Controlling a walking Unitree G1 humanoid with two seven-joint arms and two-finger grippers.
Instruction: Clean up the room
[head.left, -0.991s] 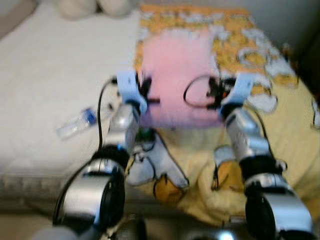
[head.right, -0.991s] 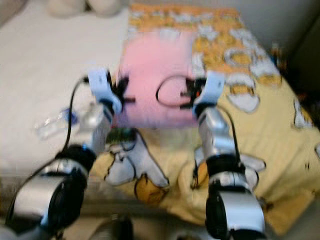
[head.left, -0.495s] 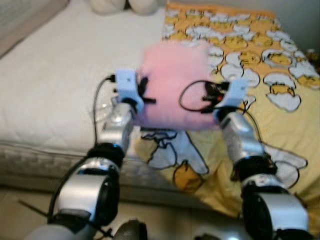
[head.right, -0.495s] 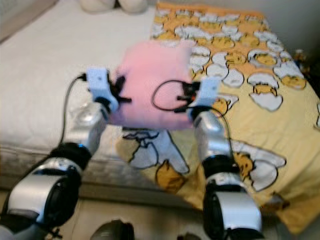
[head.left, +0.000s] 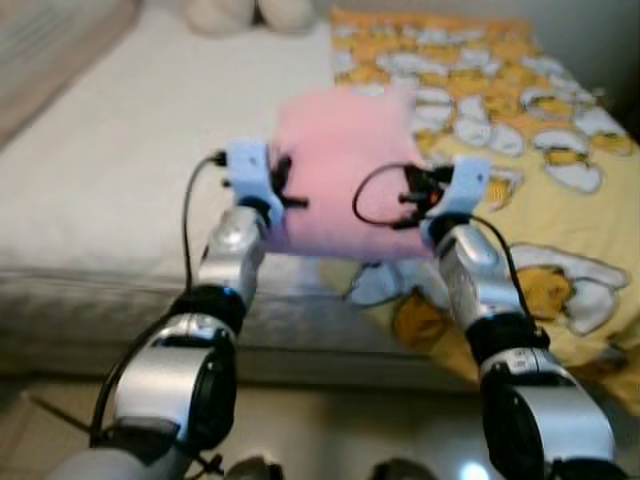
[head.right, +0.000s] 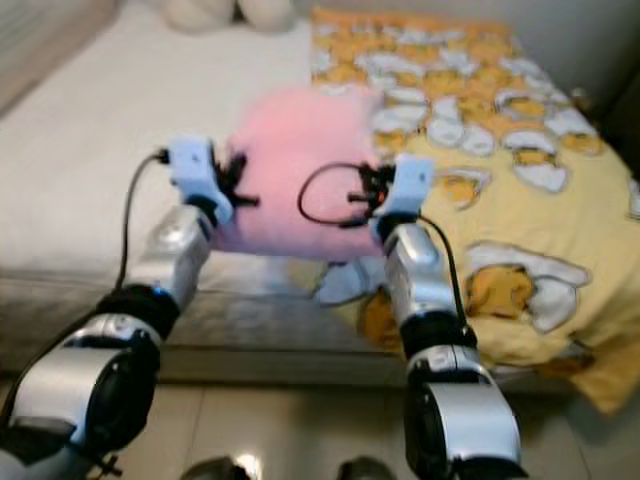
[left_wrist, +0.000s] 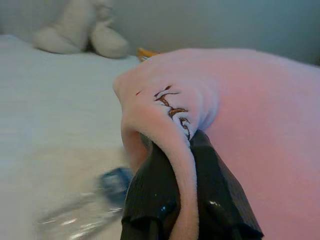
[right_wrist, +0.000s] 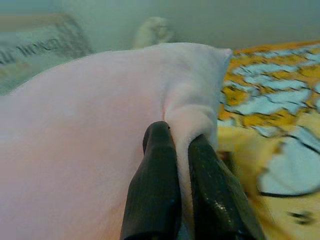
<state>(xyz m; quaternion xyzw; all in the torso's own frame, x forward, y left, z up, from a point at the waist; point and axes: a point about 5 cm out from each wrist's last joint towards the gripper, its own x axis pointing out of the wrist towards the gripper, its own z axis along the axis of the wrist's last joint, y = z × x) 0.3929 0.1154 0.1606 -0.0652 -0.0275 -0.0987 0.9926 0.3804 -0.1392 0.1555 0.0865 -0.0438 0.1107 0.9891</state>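
Pink pillow (head.left: 345, 180) is held above the bed (head.left: 110, 190), its corners clamped by left gripper (left_wrist: 185, 200) and right gripper (right_wrist: 182, 190).

soft, even indoor light, fairly bright, no hard shadows. both eye views are smeared with motion blur — edges of the white bed (head.left: 120, 190) look washed out. wrist views are dimmer and hazy, with small glints on the black fingers (right_wrist: 210, 200).

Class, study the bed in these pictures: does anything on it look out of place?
Yes: a clear plastic bottle lies on its side on the white mattress, below the pink pillow pinched by the left gripper and right gripper.
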